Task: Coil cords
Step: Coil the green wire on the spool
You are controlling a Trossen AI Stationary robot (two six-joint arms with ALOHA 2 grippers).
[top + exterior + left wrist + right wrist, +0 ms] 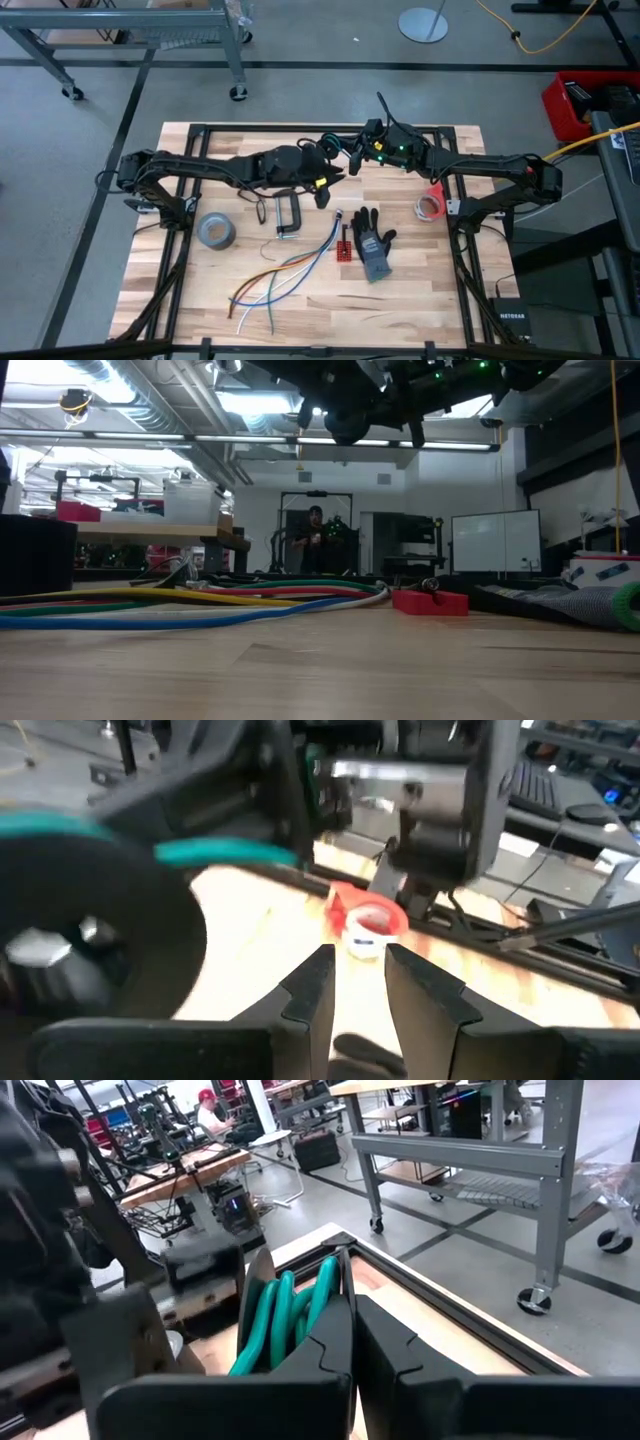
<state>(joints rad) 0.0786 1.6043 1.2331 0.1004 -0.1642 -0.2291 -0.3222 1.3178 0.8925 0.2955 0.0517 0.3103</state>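
Both arms meet high above the table's far middle. A teal cord (285,1320), wound in several loops, stands right beside the fingers of my right gripper (356,1330), which is shut. It shows as a teal curve (336,145) in the high view, between the two grippers. My left gripper (358,982) is close by on the cord's left, level and pointing toward the table's right edge. Its fingers stand apart, and the table shows through the gap. A stretch of the teal cord (225,851) crosses above and beside them, apart from them. My right gripper has the teal loops (318,1295) lying along the outer side of one finger (335,1342), well clear of the table. The fingers are level and point toward the table's far left. The finger hides whether any strand is pinched between the shut fingers.
On the table lie a grey tape roll (215,230), a metal clamp (287,215), loose orange, blue and white wires (285,275), a small red block (345,248), a dark glove (373,245) and a red-and-white tape roll (432,205). Bare wood lies along the near edge.
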